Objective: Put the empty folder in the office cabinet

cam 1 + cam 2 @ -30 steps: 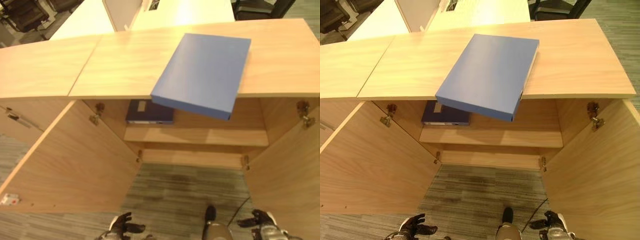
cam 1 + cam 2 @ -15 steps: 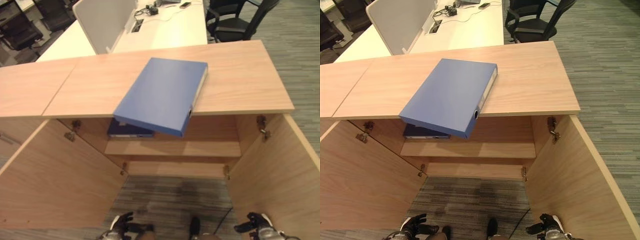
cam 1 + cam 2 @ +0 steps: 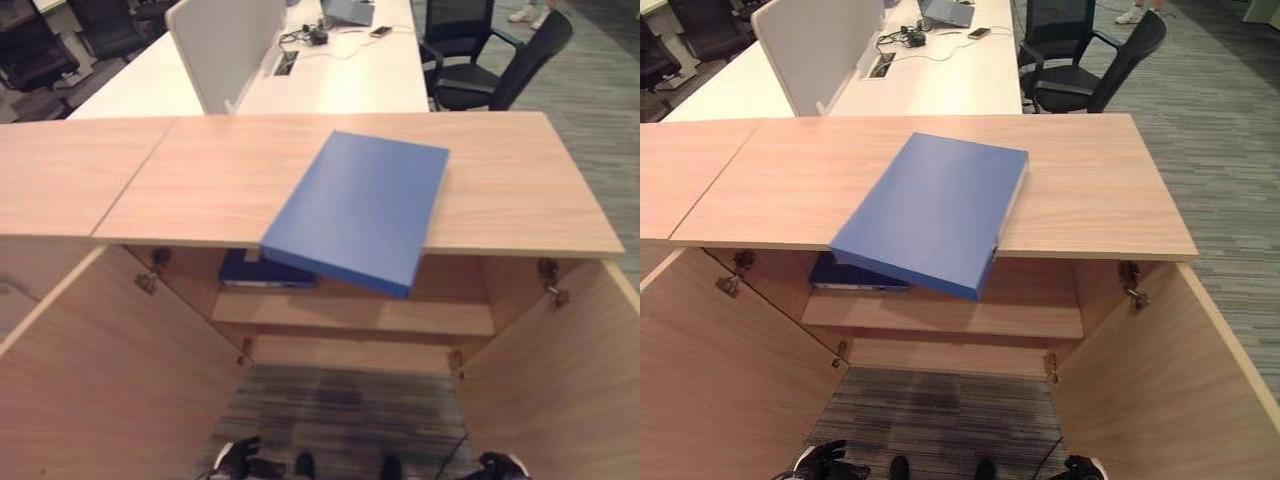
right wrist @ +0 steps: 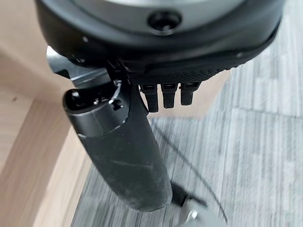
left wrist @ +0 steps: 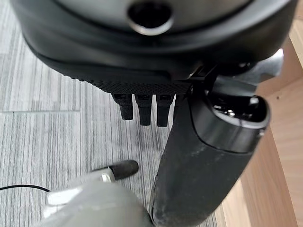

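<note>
folder (image 3: 355,211): solid blue
second folder (image 3: 265,272): dark blue
cabinet (image 3: 520,180): light wood grain
carpet (image 3: 940,415): grey, striped
desk (image 3: 930,75): white
chair (image 3: 1090,60): black
left hand (image 5: 156,75): black
right hand (image 4: 156,66): black

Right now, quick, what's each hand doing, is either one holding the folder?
Left hand: open, fingers straight, holding nothing.
Right hand: open, fingers straight, holding nothing.
The blue folder lies on the cabinet top, overhanging its front edge.

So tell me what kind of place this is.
Most likely an open-plan office. A low wooden cabinet stands with both doors open and a blue folder lying on top. Behind it are a white desk with a laptop and black office chairs on grey carpet.
</note>
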Controlling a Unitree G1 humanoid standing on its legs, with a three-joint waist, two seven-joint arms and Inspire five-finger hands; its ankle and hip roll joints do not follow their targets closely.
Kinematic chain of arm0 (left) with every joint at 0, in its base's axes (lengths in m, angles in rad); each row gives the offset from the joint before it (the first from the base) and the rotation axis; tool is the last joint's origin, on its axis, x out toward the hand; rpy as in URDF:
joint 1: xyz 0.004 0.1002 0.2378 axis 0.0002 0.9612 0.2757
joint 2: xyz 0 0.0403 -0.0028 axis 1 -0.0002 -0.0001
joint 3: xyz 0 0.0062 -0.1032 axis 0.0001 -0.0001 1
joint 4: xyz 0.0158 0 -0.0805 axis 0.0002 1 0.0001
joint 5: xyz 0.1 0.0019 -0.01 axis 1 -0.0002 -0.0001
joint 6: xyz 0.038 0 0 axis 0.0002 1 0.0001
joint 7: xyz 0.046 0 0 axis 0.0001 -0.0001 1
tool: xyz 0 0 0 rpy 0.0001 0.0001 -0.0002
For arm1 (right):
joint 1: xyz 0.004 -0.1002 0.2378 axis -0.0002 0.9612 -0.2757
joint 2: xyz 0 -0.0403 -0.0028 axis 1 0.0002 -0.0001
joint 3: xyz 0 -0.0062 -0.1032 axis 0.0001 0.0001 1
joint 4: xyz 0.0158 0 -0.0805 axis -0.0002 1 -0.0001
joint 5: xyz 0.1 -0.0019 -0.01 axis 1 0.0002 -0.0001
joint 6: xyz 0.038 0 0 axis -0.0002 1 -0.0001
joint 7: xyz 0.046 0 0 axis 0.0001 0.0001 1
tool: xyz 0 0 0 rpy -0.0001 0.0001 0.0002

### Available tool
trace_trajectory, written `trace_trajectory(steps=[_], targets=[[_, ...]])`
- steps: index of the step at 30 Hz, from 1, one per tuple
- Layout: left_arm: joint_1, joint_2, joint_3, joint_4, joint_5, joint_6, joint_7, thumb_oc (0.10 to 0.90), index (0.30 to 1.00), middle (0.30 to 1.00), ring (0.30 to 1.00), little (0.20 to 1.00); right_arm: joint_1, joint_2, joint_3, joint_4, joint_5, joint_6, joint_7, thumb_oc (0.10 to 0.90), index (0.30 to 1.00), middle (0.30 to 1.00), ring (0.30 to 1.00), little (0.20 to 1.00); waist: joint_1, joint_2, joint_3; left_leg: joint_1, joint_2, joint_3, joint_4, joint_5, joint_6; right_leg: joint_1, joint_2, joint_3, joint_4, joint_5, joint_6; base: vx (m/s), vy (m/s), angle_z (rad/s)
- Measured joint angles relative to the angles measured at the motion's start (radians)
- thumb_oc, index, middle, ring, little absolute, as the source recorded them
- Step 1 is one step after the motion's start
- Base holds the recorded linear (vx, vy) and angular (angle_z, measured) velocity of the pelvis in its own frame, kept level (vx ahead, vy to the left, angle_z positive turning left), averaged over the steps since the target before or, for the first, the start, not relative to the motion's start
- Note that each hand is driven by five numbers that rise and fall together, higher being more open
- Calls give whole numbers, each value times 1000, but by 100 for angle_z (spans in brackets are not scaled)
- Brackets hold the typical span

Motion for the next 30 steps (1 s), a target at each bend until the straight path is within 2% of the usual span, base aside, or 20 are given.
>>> trace_trajectory(steps=[2,5,7,8,9,11,13,17,19,21,24,28,30], targets=[[27,5,0,-4,22,0,3,800,900,900,900,900,-13,3,-3,-6,0,-3,2,800,900,900,900,900,2,10,-10,4,-12,1,-1,-21,22,2,-13,4,0,5,25,51,57,0],[47,7,-1,-10,29,4,11,800,900,900,900,900,-12,2,-4,-10,-1,-2,2,800,900,900,900,900,5,13,-14,8,-16,0,-1,-26,22,3,-18,3,0,6,25,8,12,-1],[69,21,-10,-95,57,22,47,800,900,900,900,900,0,2,-6,-9,0,-1,0,800,900,900,900,900,20,12,-14,4,-15,-3,-1,-27,30,5,-18,0,0,12,26,-19,-25,4],[80,31,-10,-157,65,23,65,800,900,900,900,900,7,0,-7,-8,0,0,-3,800,900,900,900,900,30,10,-15,0,-14,-6,-1,-23,31,4,-16,-4,1,14,26,-46,-81,11],[121,59,-4,-351,68,23,115,800,900,900,900,900,18,-1,-10,-13,0,-1,-12,800,900,900,900,900,51,1,-15,-6,-13,-16,-1,-11,37,1,-14,-13,0,17,23,-36,-65,19],[191,83,21,-604,103,7,164,800,900,900,900,900,42,-1,-20,-34,-1,-6,-28,800,900,900,900,900,69,-17,-18,-10,-12,-32,-1,-4,27,7,-12,-32,0,15,24,-9,-67,22],[265,117,42,-858,190,-50,233,800,900,900,900,900,75,0,-51,-52,-2,-35,-51,800,900,900,900,900,91,-40,-31,-18,-12,-45,-4,-7,24,10,-10,-37,0,9,24,21,-76,18],[323,191,90,-1016,365,-60,319,800,900,900,900,900,77,-1,-82,-50,-3,-51,-75,800,900,900,900,900,101,-52,-37,-18,-13,-54,-4,-11,32,13,-10,-43,0,6,27,2,-42,7],[339,208,176,-1029,464,-49,375,800,900,900,900,900,76,1,-80,-42,-3,-48,-77,800,900,900,900,900,114,-46,-37,-17,-14,-59,-1,0,29,14,-12,-54,0,6,28,-1,-67,10],[358,228,199,-1054,510,-45,382,800,900,900,900,900,74,3,-80,-43,-3,-48,-76,800,900,900,900,900,118,-43,-35,-18,-15,-65,0,3,27,15,-12,-58,0,5,30,-14,-50,9],[364,241,218,-1114,589,-44,395,800,900,900,900,900,73,2,-77,-44,-2,-48,-76,800,900,900,900,900,132,-30,-29,-20,-15,-75,0,9,25,17,-12,-67,0,3,31,-23,-42,10],[367,273,220,-1201,652,-46,398,800,900,900,900,900,68,1,-75,-45,-2,-48,-74,800,900,900,900,900,132,-12,-20,-21,-13,-81,0,8,21,14,-10,-72,0,2,31,-30,-43,4],[336,326,219,-1325,691,-61,398,800,900,900,900,900,74,-1,-69,-43,-3,-46,-69,800,900,900,900,900,131,4,-12,-22,-14,-81,-1,5,16,15,-10,-71,0,2,30,-27,-50,-1]])
